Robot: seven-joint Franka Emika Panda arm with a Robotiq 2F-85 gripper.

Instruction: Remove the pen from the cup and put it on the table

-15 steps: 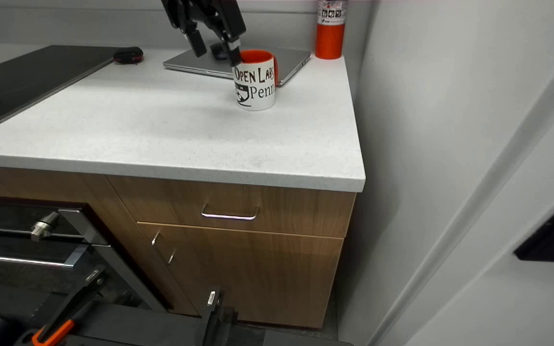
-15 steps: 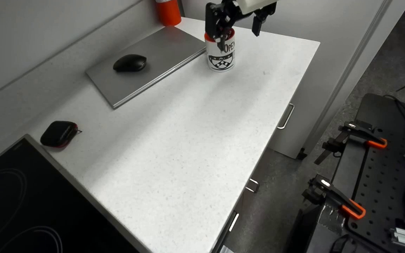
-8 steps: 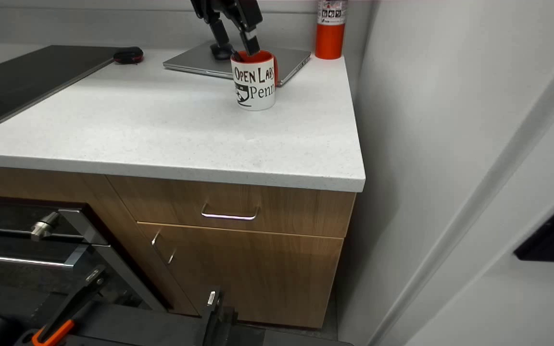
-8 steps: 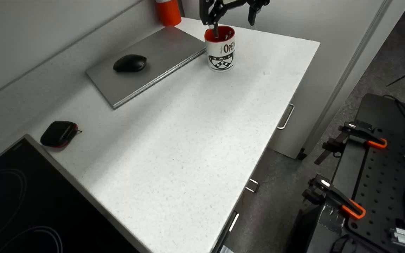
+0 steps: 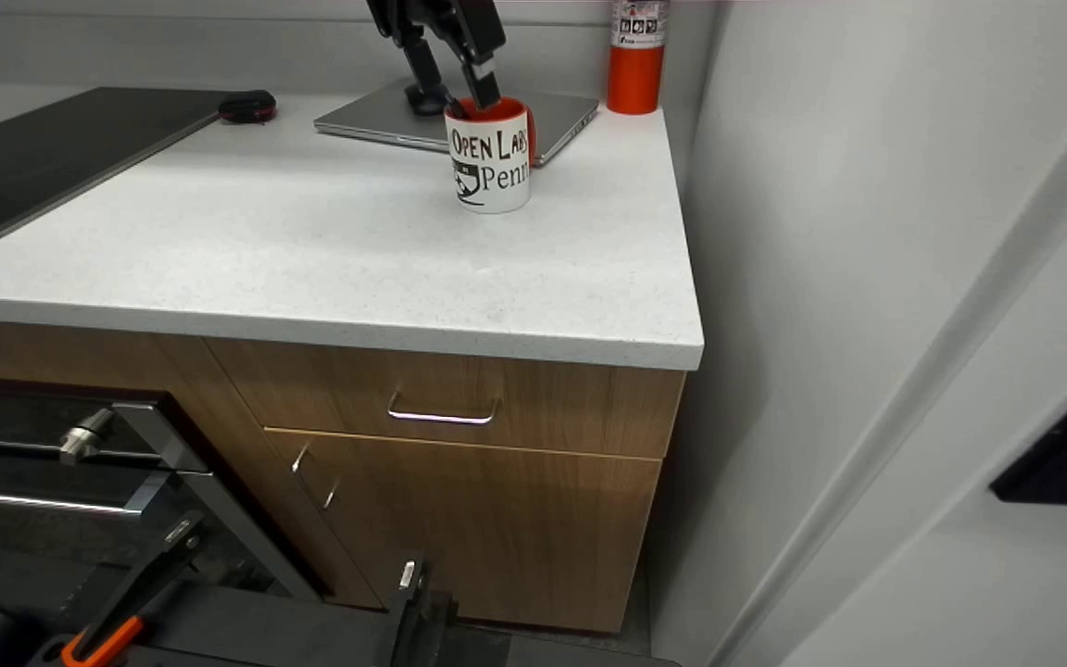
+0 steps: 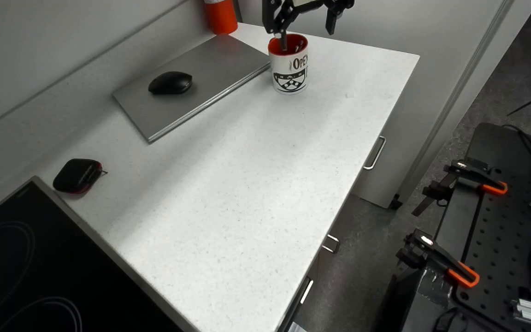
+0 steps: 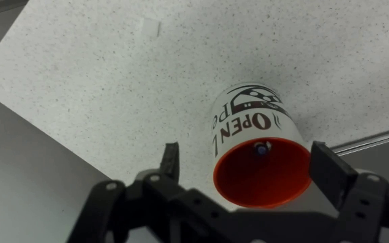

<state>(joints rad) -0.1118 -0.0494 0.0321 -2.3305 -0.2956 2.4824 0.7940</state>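
The white table (image 7: pixel 89 67), with small grey specks, fills most of the wrist view. On it stands the cup (image 7: pixel 248 125), its red opening turned to the camera. The gripper (image 7: pixel 245 147) is spread wide: its two fingers (image 7: pixel 171 159) appear on both sides of the opening, the one at the picture's right overlapping the rim. The pen (image 7: pixel 262 149) is inside the cup, seen from its end, close to the lettered side, between the fingers and apart from both.

In an exterior view, a grey laptop (image 5: pixel 369 124) lies behind the cup. The gripper is over the cup's opening, and a dark end of the pen shows at the left of the rim, near the gripper.

In an exterior view, where a black mouse (image 6: pixel 170 83) rests on the laptop, one finger is in front of the cup's red inside. The pen is in the cup, just beside this finger; whether its tip is below the rim, I cannot tell.
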